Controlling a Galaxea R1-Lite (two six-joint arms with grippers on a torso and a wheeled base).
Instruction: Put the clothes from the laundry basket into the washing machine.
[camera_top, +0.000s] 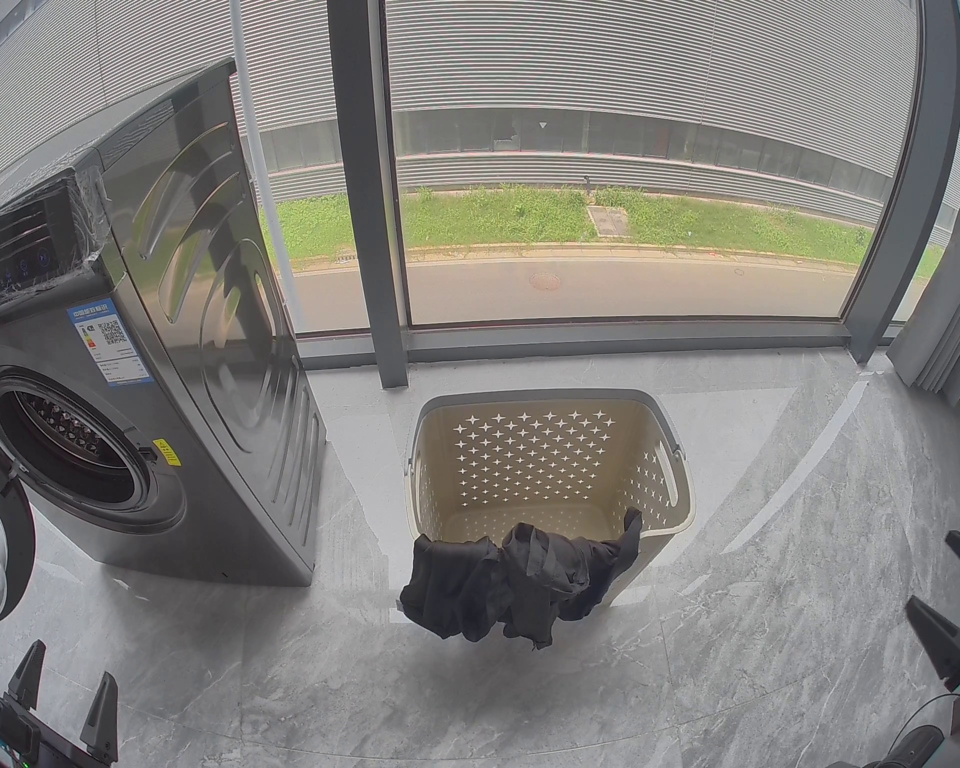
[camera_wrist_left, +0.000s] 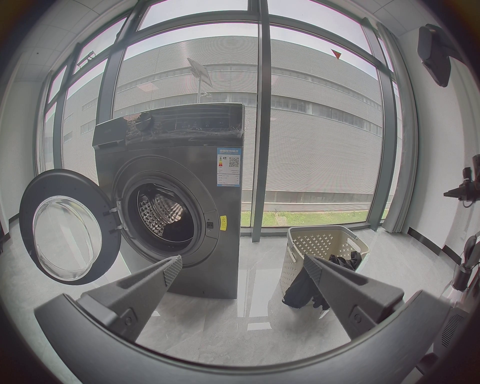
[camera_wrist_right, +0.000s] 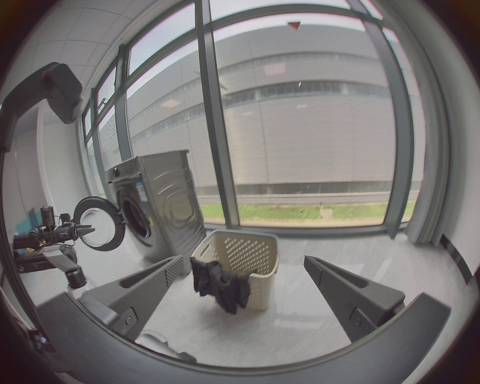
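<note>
Both claws are spread wide and hold nothing: my left gripper (camera_wrist_left: 242, 265) hangs low facing the grey front-loading washing machine (camera_wrist_left: 190, 200), and my right gripper (camera_wrist_right: 242, 262) hangs low facing the cream perforated plastic laundry basket (camera_wrist_right: 250, 250). I see the black crumpled clothes (camera_top: 520, 585) draped over the basket's near rim, partly hanging down its outside above the grey marble floor (camera_top: 500, 690). The machine stands to the basket's left, apart from it, with its round glass door (camera_wrist_left: 67, 225) swung open and the metal drum (camera_wrist_left: 160, 215) showing through the opening.
</note>
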